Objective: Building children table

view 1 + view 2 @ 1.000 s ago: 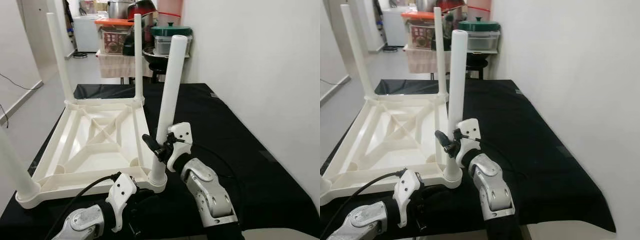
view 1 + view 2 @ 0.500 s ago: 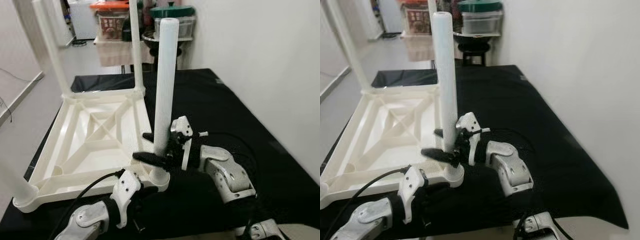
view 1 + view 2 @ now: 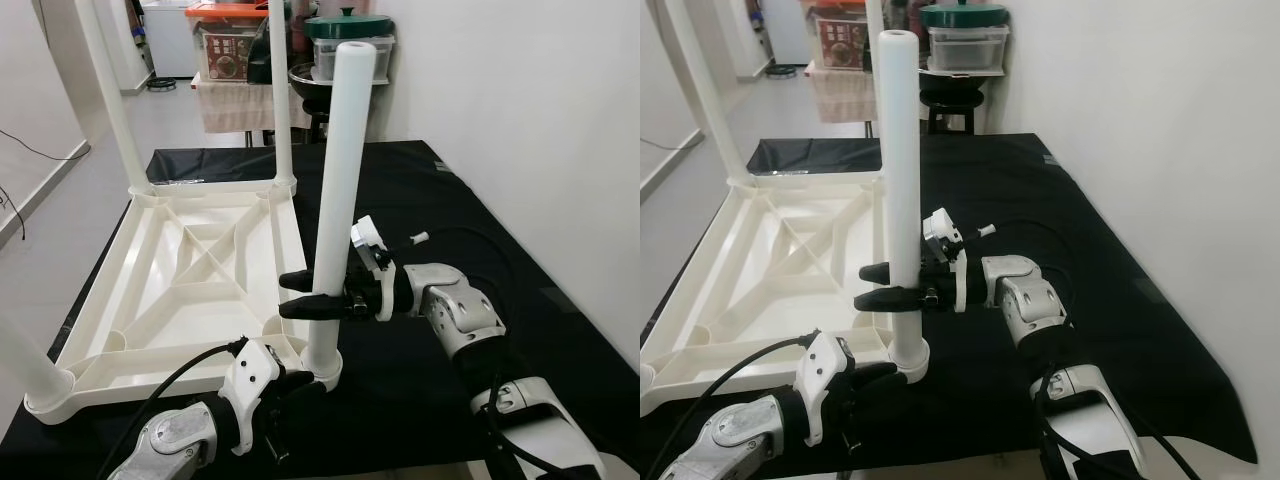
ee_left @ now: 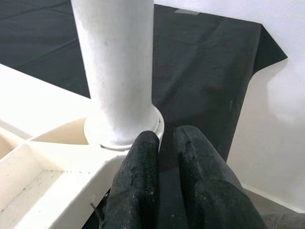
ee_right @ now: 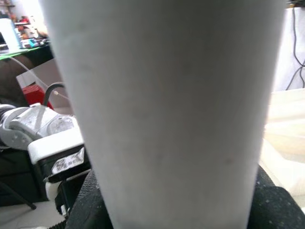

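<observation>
**Fourth leg being seated in the near corner of the upturned table**

The black counter (image 3: 470, 210) carries the white children table (image 3: 190, 270), which lies upside down with its ribbed underside facing up. It fills the left part of the counter. Two far legs (image 3: 112, 95) stand upright in the far corners, and a third leg (image 3: 22, 360) rises from the near left corner.

The leg (image 3: 340, 190) now in work stands upright in the near right corner socket (image 3: 322, 368), close to the front edge of the counter. The right pincer (image 3: 312, 296) comes in from the right side and is clamped on this leg at its lower part, one finger in front and one behind; in the right wrist view the white tube is pressed between the two dark pads (image 5: 279, 202).

The left pincer (image 4: 164, 143) lies low on the black cloth, just beside the socket, with its two fingers together and holding nothing. It seems to steady the table corner, but I cannot tell if it really touches it.

In my judgement the step in hand is fixing the last leg. If the leg is not fully home, the next move calls for a straight push or twist downward, keeping the leg vertical, while the left arm keeps the frame from sliding.
</observation>
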`<state>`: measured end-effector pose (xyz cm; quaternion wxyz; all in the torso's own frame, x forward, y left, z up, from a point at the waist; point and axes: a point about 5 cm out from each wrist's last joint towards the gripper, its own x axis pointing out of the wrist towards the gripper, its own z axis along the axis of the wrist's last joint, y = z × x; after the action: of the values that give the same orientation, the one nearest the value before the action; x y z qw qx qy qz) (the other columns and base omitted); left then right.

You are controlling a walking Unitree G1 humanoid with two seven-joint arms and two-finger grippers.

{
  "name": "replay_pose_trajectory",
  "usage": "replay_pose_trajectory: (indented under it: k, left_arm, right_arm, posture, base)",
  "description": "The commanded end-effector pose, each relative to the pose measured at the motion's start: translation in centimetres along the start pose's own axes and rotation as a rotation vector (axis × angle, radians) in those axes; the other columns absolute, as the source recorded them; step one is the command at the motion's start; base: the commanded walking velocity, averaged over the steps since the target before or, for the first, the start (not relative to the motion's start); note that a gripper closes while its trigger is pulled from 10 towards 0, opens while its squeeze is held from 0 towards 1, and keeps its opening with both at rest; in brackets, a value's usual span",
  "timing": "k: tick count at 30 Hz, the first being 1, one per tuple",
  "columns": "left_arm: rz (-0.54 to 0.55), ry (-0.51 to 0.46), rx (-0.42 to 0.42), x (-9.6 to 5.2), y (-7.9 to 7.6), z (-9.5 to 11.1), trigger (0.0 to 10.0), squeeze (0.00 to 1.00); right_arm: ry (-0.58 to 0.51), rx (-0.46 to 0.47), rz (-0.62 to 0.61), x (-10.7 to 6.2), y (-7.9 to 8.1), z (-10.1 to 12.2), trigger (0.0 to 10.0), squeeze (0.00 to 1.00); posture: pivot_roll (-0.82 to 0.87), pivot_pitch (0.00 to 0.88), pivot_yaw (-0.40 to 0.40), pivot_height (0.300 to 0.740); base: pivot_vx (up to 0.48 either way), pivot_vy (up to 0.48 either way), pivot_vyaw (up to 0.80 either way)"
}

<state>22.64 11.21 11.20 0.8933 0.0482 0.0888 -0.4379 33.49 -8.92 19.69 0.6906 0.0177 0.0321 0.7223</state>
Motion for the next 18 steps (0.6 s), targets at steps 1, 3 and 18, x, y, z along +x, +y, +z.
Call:
replay_pose_trajectory:
  k: [1, 3, 18]
  left_arm:
    - [0.012, 0.013, 0.005, -0.2, 0.2, -0.1, 10.0, 0.0]
    - [0.005, 0.013, 0.003, -0.1, -0.1, -0.2, 10.0, 0.0]
    - [-0.006, 0.027, -0.006, -0.6, -0.2, -0.5, 10.0, 0.0]
  right_arm:
    - [0.01, 0.055, 0.029, 0.0, 0.2, -0.8, 0.0, 0.0]
    - [-0.013, 0.041, -0.041, -1.0, 0.2, -1.3, 0.0, 0.0]
    - [0.068, 0.103, -1.05, 2.2, 2.9, -8.1, 0.0, 0.0]
  posture:
    - [0.1, 0.0, -0.063, 0.74]
    - [0.09, 0.0, -0.06, 0.74]
    - [0.07, 0.0, -0.054, 0.74]
  base:
    - [0.0, 0.0, 0.0]
    - [0.0, 0.0, 0.0]
    - [0.0, 0.0, 0.0]
